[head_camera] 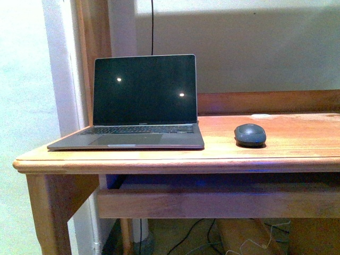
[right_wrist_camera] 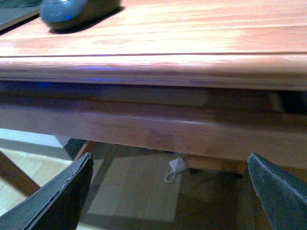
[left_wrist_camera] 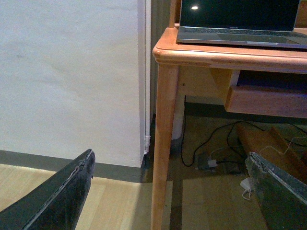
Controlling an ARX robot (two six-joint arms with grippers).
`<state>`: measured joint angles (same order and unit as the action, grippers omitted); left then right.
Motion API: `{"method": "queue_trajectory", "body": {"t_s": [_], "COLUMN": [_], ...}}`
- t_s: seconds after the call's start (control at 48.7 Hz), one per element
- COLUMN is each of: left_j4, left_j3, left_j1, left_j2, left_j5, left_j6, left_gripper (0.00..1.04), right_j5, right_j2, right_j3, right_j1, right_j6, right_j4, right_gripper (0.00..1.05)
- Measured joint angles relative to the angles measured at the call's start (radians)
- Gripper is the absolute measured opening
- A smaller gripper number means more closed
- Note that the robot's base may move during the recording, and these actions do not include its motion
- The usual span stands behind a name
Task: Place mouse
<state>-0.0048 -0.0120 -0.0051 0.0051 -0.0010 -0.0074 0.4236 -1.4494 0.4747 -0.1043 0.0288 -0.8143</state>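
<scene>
The dark grey mouse [head_camera: 250,134] rests on the wooden desk [head_camera: 297,151], to the right of the open laptop [head_camera: 142,106]. It also shows in the right wrist view [right_wrist_camera: 76,12], near the desk's front edge. Neither gripper shows in the front view. My right gripper [right_wrist_camera: 170,194] is open and empty, below the desk's front edge, under the mouse's level. My left gripper [left_wrist_camera: 172,191] is open and empty, at about desktop height in front of the desk's left leg [left_wrist_camera: 163,143].
A small flat white disc [head_camera: 260,115] lies at the back of the desk. The laptop [left_wrist_camera: 240,24] sits at the desk's left end. A wall [left_wrist_camera: 67,76] stands left of the desk. Cables and a white plug [left_wrist_camera: 211,158] lie on the floor beneath.
</scene>
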Motion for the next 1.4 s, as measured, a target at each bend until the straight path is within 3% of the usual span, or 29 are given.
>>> {"method": "queue_trajectory", "body": {"t_s": [0.246,0.411,0.452,0.575,0.657,0.862,1.006,1.129,1.396], "left_j4": [0.000,0.000,0.000,0.000,0.000,0.000,0.000,0.000,0.000], "left_j3": [0.000,0.000,0.000,0.000,0.000,0.000,0.000,0.000,0.000], "left_j1": [0.000,0.000,0.000,0.000,0.000,0.000,0.000,0.000,0.000], "left_j2": [0.000,0.000,0.000,0.000,0.000,0.000,0.000,0.000,0.000], "left_j5": [0.000,0.000,0.000,0.000,0.000,0.000,0.000,0.000,0.001], "left_j6": [0.000,0.000,0.000,0.000,0.000,0.000,0.000,0.000,0.000], "left_gripper": [0.97,0.97,0.97,0.97,0.97,0.97,0.97,0.97,0.97], "right_j5": [0.137,0.173,0.156,-0.008,-0.066,-0.154,-0.219,-0.257,-0.318], "right_j2": [0.309,0.409,0.404,0.451,0.531,0.658,0.771,0.802,0.938], "right_j3": [-0.140,-0.185,-0.190,-0.298,-0.339,-0.391,-0.419,-0.459,-0.459], "right_j1": [-0.307,-0.400,-0.398,-0.323,-0.266,-0.175,-0.105,-0.070,-0.008], "right_j6": [0.089,0.095,0.089,0.017,-0.003,-0.019,-0.022,-0.026,-0.026], "right_j4": [0.180,0.260,0.239,0.023,0.046,0.125,0.204,0.183,0.309], "right_gripper": [0.97,0.97,0.96,0.75,0.59,0.31,0.03,0.03,0.03]}}
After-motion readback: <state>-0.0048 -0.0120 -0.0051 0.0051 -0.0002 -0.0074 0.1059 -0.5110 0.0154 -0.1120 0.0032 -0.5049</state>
